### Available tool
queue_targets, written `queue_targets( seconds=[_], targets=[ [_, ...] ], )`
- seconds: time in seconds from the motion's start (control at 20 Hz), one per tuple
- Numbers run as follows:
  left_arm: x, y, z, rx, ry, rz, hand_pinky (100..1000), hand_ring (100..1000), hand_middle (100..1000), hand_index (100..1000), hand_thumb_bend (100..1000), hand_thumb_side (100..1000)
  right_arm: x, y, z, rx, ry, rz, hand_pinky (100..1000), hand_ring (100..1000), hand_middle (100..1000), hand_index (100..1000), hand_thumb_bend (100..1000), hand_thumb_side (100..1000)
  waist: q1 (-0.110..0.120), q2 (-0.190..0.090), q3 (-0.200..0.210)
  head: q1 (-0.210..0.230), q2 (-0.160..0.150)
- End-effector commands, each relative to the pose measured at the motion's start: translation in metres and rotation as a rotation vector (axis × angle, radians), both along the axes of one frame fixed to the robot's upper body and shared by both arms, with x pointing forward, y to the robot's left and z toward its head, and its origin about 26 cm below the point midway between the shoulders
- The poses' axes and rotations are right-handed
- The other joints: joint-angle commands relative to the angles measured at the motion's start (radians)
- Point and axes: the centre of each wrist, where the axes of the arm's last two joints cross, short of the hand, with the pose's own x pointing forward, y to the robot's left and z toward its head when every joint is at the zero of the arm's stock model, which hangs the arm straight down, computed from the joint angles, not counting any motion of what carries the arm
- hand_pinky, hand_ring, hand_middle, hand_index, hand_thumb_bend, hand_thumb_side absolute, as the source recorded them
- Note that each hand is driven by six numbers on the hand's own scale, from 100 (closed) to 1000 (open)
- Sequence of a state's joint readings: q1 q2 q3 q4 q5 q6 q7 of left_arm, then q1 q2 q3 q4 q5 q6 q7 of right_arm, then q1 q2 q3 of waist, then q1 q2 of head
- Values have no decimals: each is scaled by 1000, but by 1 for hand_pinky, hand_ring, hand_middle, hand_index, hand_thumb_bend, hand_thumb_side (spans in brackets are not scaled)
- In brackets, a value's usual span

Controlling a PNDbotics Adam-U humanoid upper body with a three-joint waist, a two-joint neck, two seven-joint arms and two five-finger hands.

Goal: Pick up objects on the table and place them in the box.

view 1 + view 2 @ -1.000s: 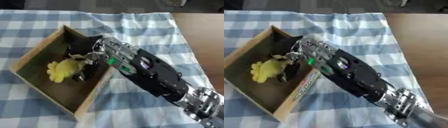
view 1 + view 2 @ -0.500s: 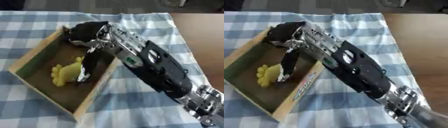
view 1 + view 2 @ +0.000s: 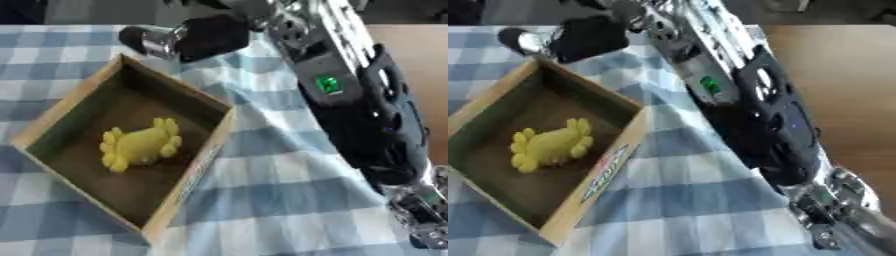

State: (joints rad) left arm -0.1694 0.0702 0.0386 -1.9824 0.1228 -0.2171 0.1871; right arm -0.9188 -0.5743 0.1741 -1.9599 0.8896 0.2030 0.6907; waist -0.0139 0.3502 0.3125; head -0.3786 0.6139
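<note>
Retreat phase: yellow toy (image 3: 140,145) lying inside box (image 3: 217,134), on its floor. Right hand (image 3: 206,36) above box's far corner, holding nothing (finger posture cannot be told). Lift clear of box walls; avoid snagging checked cloth (image 3: 289,200).
</note>
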Motion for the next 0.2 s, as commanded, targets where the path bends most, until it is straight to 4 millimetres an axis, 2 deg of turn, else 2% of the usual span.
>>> queue_targets(
  seconds=[0.05,0.2],
  targets=[
    [-2,3,6,6,-22,19,608,564,538,892,100,801,-14,-22,20,118,-85,-26,763,622,632,883,100,992,8,-25,-5,11,-6],
    [-2,5,5,1,-22,30,608,564,538,892,100,801,-18,-43,29,224,-119,-64,754,616,622,871,100,816,11,-27,-16,21,-7]
  ],
)
